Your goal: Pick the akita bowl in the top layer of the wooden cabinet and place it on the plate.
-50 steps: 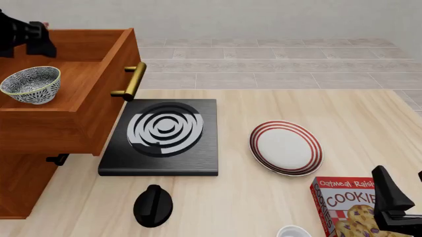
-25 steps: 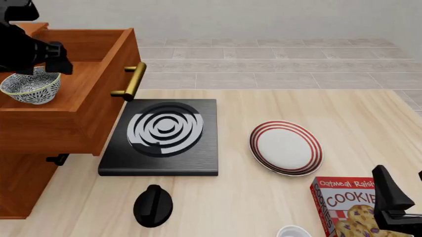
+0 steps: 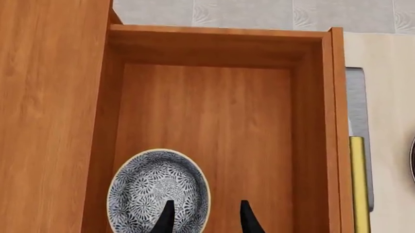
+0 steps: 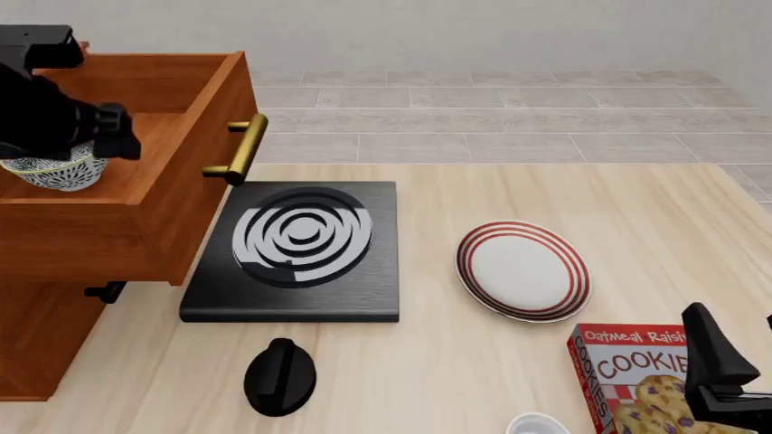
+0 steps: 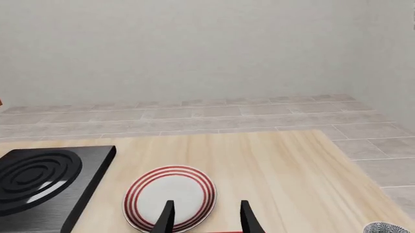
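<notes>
The wooden cabinet (image 4: 72, 235) stands at the table's left with its top layer (image 3: 214, 121) pulled out. Inside it sits the akita bowl (image 3: 159, 189), speckled black and white, partly covered by my left arm (image 4: 61, 122) in the front view, where only its lower side (image 4: 54, 174) shows. My left gripper (image 3: 204, 218) is open just above the bowl, with one finger over the bowl's inside and the other outside its rim. The plate (image 4: 522, 269), white with dark-red rings, lies right of centre. My right gripper (image 5: 206, 216) is open and empty, low at the front right, facing the plate (image 5: 170, 196).
A black stove slab (image 4: 296, 249) with white rings lies between cabinet and plate. The drawer's brass handle (image 4: 241, 149) juts over the slab. A black knob-like object (image 4: 280, 375), a cookie box (image 4: 639, 375) and a white round object (image 4: 537, 425) sit along the front edge.
My left arm has come down and to the right into the open drawer, now covering most of the bowl. The right arm has not moved.
</notes>
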Controlling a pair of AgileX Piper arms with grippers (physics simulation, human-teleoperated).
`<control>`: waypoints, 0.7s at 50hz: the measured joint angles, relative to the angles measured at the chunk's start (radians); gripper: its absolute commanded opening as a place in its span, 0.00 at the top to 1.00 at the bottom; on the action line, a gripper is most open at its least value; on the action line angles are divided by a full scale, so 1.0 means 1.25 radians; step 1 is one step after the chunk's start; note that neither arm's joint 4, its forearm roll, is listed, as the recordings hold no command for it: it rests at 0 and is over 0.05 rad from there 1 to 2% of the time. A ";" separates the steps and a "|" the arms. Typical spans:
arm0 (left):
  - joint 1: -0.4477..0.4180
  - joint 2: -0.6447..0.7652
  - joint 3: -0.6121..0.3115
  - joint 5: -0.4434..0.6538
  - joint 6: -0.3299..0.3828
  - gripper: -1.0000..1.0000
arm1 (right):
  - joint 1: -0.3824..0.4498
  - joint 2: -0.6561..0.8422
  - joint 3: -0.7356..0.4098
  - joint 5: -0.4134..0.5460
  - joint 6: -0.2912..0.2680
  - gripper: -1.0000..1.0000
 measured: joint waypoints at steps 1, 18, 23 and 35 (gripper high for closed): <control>0.001 0.000 0.002 -0.002 0.001 0.00 | 0.000 0.000 0.000 0.000 0.000 0.00; 0.013 0.002 0.034 -0.029 0.012 0.00 | -0.001 0.011 0.000 -0.011 0.000 0.00; 0.014 0.003 0.043 -0.037 0.013 0.00 | -0.001 0.014 0.000 -0.014 0.000 0.00; 0.011 0.000 0.060 -0.053 0.013 0.00 | -0.002 0.019 0.000 -0.018 0.000 0.00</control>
